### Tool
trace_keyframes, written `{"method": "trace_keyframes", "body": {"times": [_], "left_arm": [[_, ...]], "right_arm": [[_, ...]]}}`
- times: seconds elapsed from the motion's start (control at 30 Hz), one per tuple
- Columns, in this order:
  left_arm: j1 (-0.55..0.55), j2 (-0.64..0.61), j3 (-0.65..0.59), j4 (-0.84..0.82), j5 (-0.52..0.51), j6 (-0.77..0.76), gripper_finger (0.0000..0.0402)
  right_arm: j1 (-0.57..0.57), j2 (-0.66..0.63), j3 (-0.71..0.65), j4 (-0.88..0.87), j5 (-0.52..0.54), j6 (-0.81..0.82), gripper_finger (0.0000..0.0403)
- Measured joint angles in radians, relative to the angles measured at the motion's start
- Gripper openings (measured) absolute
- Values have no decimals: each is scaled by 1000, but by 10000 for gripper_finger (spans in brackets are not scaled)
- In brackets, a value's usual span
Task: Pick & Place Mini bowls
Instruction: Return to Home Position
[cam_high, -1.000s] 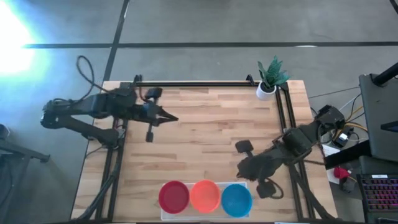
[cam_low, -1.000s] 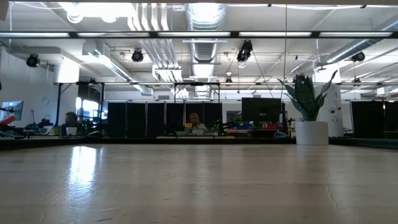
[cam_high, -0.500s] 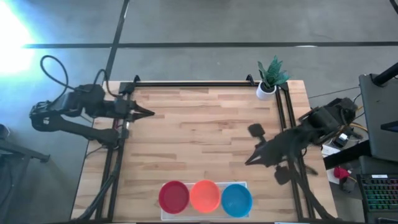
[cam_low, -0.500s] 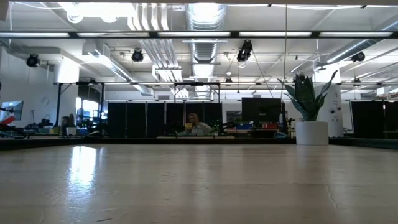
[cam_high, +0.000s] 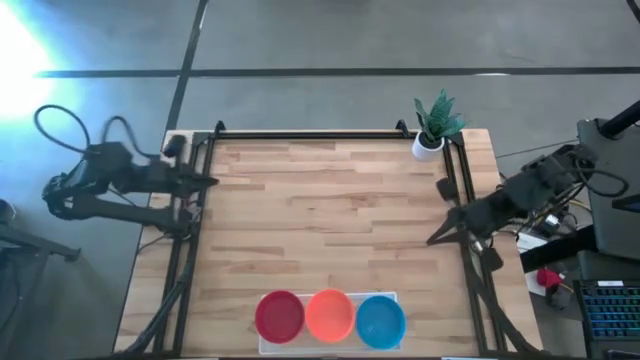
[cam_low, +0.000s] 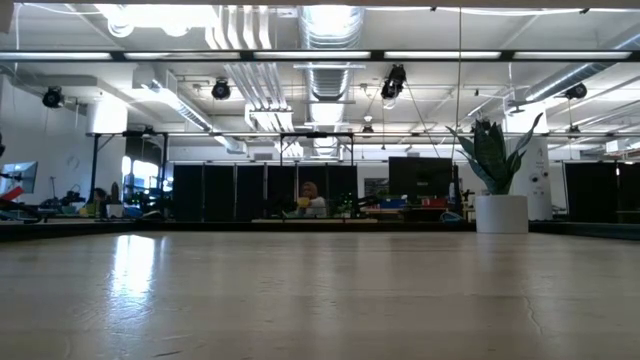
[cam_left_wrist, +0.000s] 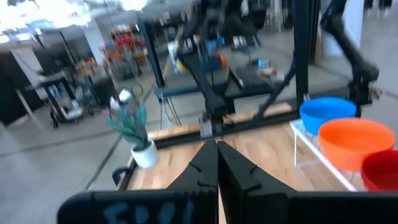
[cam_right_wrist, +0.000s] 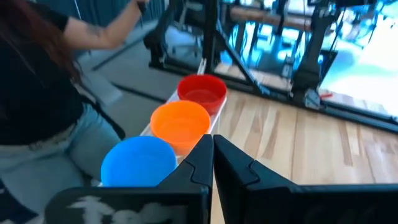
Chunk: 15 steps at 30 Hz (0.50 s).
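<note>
Well, from where I sit the job looks all but finished. The three mini bowls stand in a row on the white tray (cam_high: 262, 346) at the near edge of the bench (cam_high: 330, 200), about midway along it: the red bowl (cam_high: 279, 316) on the left, the orange bowl (cam_high: 329, 315) in the middle, the blue bowl (cam_high: 380, 321) on the right, each touching or just beside its neighbour. No other bowl lies loose on the wood, and the low view shows only bare boards running out to the plant pot (cam_high: 428, 143) at the far right corner. From straight above I cannot tell whether each colour is one bowl or a nested pair, so I take the stacking as probably done.

Neither arm carries anything. The left tool (cam_high: 212, 181) hangs at the left edge of the bench, towards the far side, and its wrist camera shows its fingers clenched tip to tip on nothing. The right tool (cam_high: 431, 241) is at the right edge, well apart from the bowls, likewise clenched and empty. A person (cam_right_wrist: 37, 93) stands just beyond the tray in the right wrist view.

What is left, I judge, is only parking both arms clear of the bench.
</note>
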Motion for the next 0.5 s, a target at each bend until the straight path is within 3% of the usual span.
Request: {"method": "trace_keyframes", "body": {"times": [0.3, 0.5], "left_arm": [[0, -164, -72, -2, -2, -32, 0], [0, -274, -117, 1, -3, -67, 0]], "right_arm": [[0, -235, -193, 70, 102, -10, 8], [0, -362, -290, 105, 104, -12, 8]]}}
